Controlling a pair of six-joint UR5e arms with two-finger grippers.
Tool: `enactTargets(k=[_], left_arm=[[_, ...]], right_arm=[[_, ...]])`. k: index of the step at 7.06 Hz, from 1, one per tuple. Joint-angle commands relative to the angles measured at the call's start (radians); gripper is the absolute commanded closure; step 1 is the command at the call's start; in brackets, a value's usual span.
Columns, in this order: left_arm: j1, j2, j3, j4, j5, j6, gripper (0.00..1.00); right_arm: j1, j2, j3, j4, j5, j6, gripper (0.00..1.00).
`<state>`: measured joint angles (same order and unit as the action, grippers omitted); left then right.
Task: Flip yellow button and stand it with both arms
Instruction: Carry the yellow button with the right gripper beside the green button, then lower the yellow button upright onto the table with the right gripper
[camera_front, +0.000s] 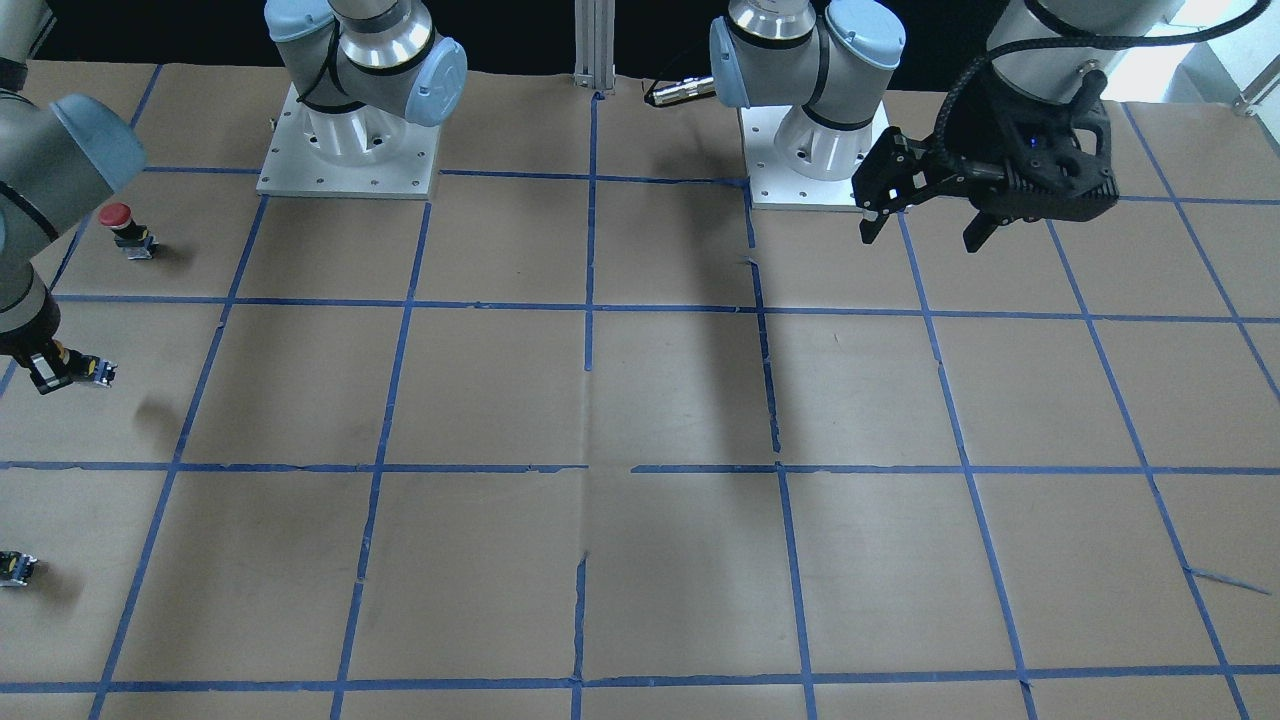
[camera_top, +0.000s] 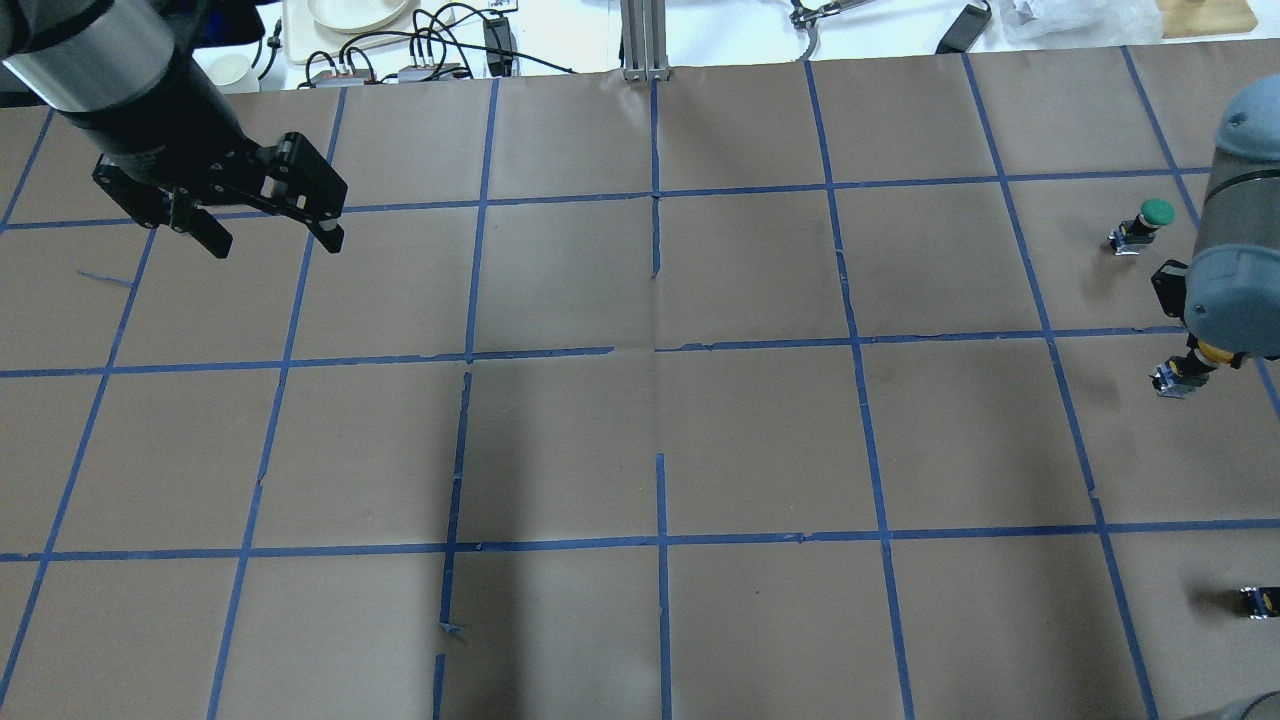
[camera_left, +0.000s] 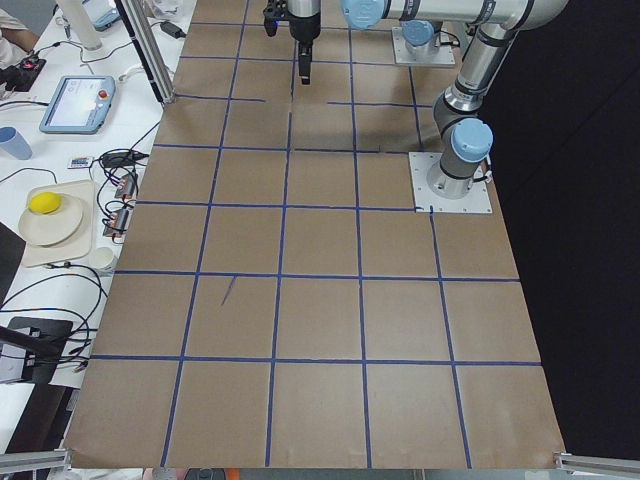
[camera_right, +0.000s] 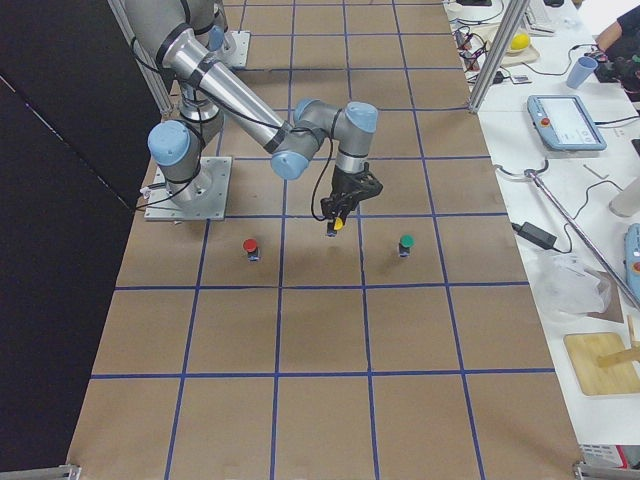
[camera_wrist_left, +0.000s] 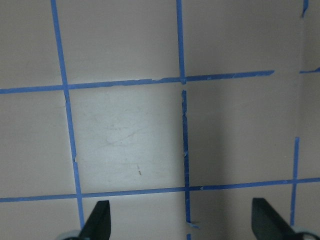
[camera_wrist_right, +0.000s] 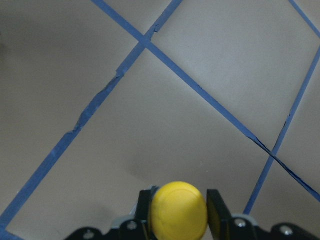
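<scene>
My right gripper is shut on the yellow button. Its black fingers clamp the round yellow cap from both sides. The button's black-and-grey block sticks out sideways, clear of the table, with a shadow below it. The button also shows in the overhead view and in the right side view. My left gripper is open and empty, raised over the far left of the table. It also shows in the front view, and its two fingertips stand wide apart in the left wrist view.
A red-capped button stands on the table toward the robot's base from the right gripper. A green-capped button stands on its far side. The brown paper table carries a blue tape grid.
</scene>
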<state>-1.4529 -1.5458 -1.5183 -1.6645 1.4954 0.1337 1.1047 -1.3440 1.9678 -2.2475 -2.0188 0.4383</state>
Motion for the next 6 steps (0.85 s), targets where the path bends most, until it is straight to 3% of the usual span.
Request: enactTargets(k=[1,2,6], left_arm=[[0.006,0.004,0.003,-0.001,0.056,0.007,0.01],[-0.007,-0.003,0.012,0.003,0.099,0.006,0.01],[-0.05,-0.013,0.024,-0.003,0.065,-0.009,0.01]], right_arm=[[-0.014,0.048,0.0,-0.059,-0.018,0.0,0.89],[-0.014,0.058,0.0,-0.092,-0.026,-0.003,0.86],[-0.014,0.091,0.023,-0.109,-0.058,-0.006,0.81]])
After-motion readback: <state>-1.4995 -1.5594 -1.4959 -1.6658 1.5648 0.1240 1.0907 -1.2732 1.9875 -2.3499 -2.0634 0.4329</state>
